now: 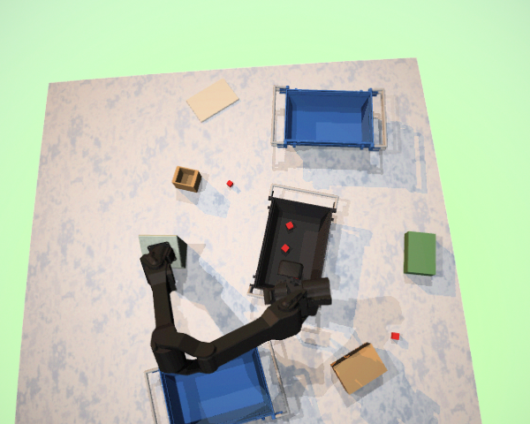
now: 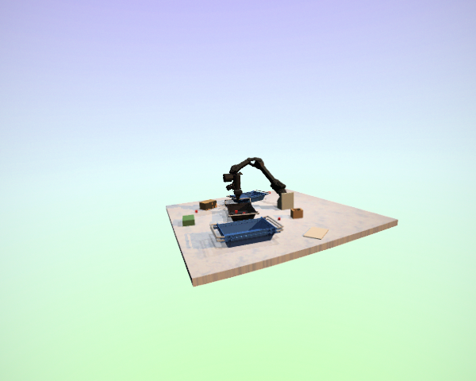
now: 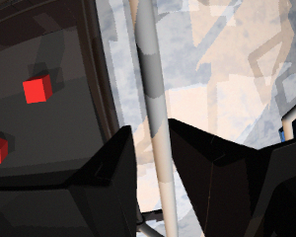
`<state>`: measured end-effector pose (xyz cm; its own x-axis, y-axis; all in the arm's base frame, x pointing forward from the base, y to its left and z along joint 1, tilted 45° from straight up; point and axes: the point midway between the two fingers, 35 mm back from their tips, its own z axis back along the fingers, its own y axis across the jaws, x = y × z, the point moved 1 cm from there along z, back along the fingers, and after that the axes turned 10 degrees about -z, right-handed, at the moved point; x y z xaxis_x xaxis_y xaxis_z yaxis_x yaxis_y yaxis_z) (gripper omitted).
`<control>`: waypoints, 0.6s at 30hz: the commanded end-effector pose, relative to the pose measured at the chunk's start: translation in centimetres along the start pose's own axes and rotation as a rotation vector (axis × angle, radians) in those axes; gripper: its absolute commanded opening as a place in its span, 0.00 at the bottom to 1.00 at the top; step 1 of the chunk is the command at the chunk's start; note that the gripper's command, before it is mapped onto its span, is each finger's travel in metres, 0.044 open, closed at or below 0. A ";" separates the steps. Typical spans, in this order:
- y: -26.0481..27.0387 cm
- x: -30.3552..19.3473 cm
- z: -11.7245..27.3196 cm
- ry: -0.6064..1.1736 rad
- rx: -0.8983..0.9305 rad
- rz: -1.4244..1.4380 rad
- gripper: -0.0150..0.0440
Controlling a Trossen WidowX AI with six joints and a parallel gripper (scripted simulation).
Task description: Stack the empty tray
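While the gripper [image 1: 295, 288] [image 2: 238, 199] [image 3: 148, 130] is positioned over one end of the black tray [image 1: 325, 246] [image 2: 239, 209] [image 3: 91, 74], its fingers stand slightly apart — unclamped, with the near bar [image 1: 249, 292] [image 3: 160, 148] visible between them. Red blocks [image 1: 289, 225] [image 2: 236, 212] [image 3: 36, 90] lie inside the tray; its far bar [image 1: 304, 189] extends outward. Two blue trays [image 1: 329, 145] [image 2: 246, 237] stand apart from it.

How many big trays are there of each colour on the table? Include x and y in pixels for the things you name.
Blue trays [image 1: 329, 114] [image 2: 251, 236]: 2
Black tray [image 1: 317, 237] [image 2: 241, 209] [image 3: 44, 128]: 1
Total: 3
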<state>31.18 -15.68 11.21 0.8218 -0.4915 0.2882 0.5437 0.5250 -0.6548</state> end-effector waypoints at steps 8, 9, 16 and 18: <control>4.4 -0.9 -1.2 0.015 0.013 0.011 0.39; 4.7 -0.9 -1.5 0.015 0.013 0.011 0.39; 5.3 -1.0 -1.9 0.015 0.013 0.011 0.39; 5.2 -0.9 -1.2 0.015 0.014 0.011 0.39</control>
<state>32.85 -13.77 6.44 0.8241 -0.4961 0.2733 0.5395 0.5407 -0.6455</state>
